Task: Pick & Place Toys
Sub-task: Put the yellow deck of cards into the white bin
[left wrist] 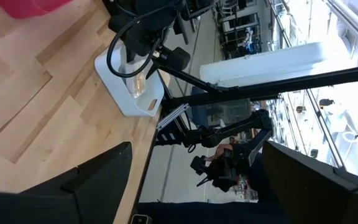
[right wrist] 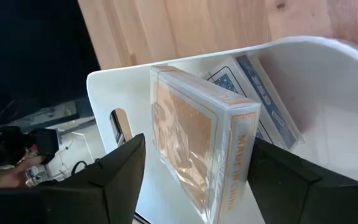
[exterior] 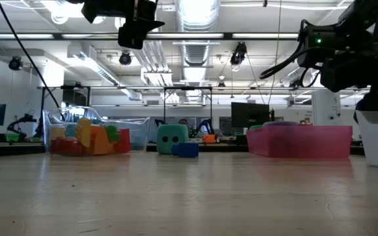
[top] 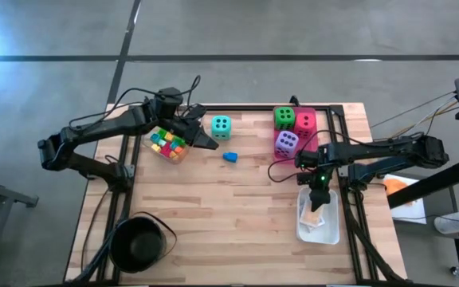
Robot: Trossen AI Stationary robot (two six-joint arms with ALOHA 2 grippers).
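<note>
Right claw (top: 319,199) hangs over the white tray (top: 331,231) at the right edge of the desk (top: 237,215). Its fingers (right wrist: 114,177) stand apart on either side of an orange, cellophane-wrapped card box (right wrist: 197,149); whether the pads press the box cannot be told. The box stands tilted in the tray. Just beyond it, a blue-backed card pack (right wrist: 263,99) leans against the tray wall.

Left claw (top: 205,137) is raised off the desk at the back left, fingers apart and holding nothing. Directly beside it sits the clear tray (top: 168,143) heaped with small multicoloured blocks (exterior: 87,137). The teal die (top: 221,125) rests just ahead of the fingertips, and a single blue block (top: 230,157) lies on the bare wood close by.

Behind the right claw, the pink tray (top: 309,131) carries the green die (top: 284,118) and pink-red die (top: 304,122), with the purple die (top: 286,143) at its near side.

The round black pot (top: 139,241) stands at the front left corner, well apart from both claws.
</note>
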